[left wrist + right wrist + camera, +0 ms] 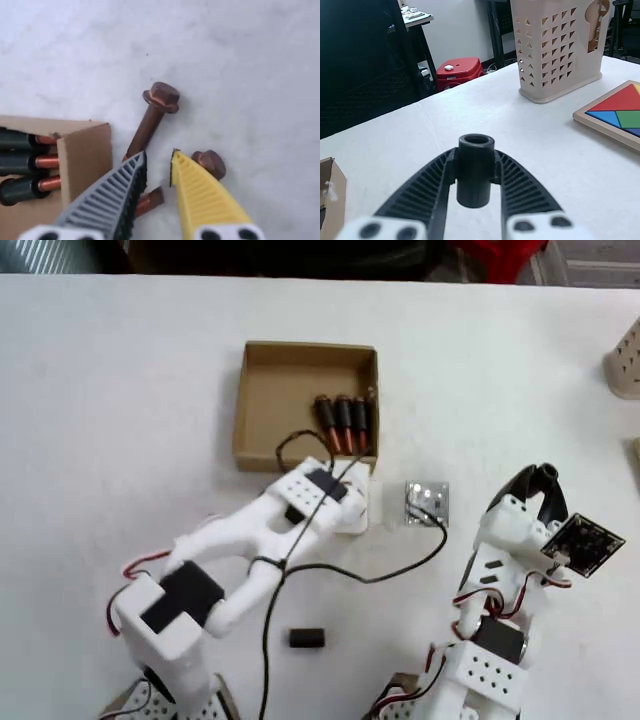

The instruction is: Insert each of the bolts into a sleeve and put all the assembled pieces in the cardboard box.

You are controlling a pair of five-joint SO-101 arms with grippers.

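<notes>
The cardboard box (pixel 262 405) holds three assembled pieces (pixel 343 423) along its right wall; the box corner (pixel 86 152) and those pieces (pixel 20 165) also appear in the left wrist view. Three copper bolts lie on the table beside that corner: one (pixel 152 117) lies bare, another is partly under a yellow finger (pixel 200 195), and the end of a third shows between the fingers. My left gripper (pixel 159 162) hangs open just above them. My right gripper (pixel 475 162), off to the right (pixel 538 485), is shut on a black sleeve (pixel 475 150) held upright.
A spare black sleeve (pixel 306 638) lies on the table near the front, between the arms. A beige perforated basket (pixel 560 45) and a coloured puzzle board (pixel 620 107) stand at the table's far right. A black cable (pixel 390 570) trails across the middle.
</notes>
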